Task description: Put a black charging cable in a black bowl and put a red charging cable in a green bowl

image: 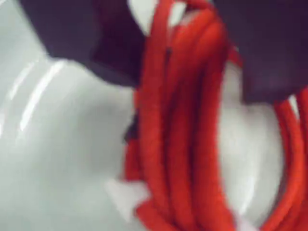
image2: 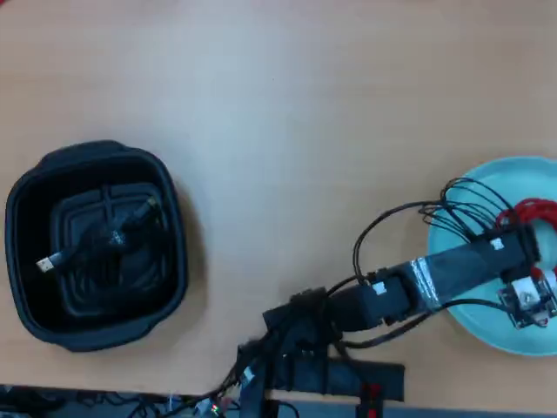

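Koch arm (image2: 452,272): black plastic links and motor blocks, the forearm link wrapped with a band of grey tape (image2: 424,283) and bearing small white labels. Thin black wires (image2: 409,218) loop out loosely from the links, bundling at the dark base (image2: 305,348), where a small red detail shows. Gripper (image: 192,29): two broad matt black jaws, blurred in the wrist view.

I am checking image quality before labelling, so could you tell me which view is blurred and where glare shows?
Wrist view: soft and blurred throughout; the red charging cable and dark gripper lack crisp edges, with white glare streaks on the green bowl. Overhead view: sharper and evenly lit, the black charging cable readable inside the black bowl.
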`<action>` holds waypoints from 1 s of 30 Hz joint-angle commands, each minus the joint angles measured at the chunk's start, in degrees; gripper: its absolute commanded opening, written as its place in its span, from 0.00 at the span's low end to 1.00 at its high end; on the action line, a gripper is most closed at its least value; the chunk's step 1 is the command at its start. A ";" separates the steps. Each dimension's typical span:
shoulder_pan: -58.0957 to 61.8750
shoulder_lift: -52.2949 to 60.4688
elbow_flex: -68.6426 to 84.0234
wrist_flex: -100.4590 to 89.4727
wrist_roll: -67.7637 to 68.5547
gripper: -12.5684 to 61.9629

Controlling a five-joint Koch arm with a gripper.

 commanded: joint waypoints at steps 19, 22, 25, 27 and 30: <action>-3.87 10.11 -14.85 16.52 -0.44 0.45; -5.10 15.47 -14.94 26.28 -0.53 0.45; -8.26 20.13 -14.15 33.57 -0.44 0.45; -11.07 22.15 -12.74 36.74 -0.26 0.45; -16.52 25.49 -7.91 38.32 0.44 0.45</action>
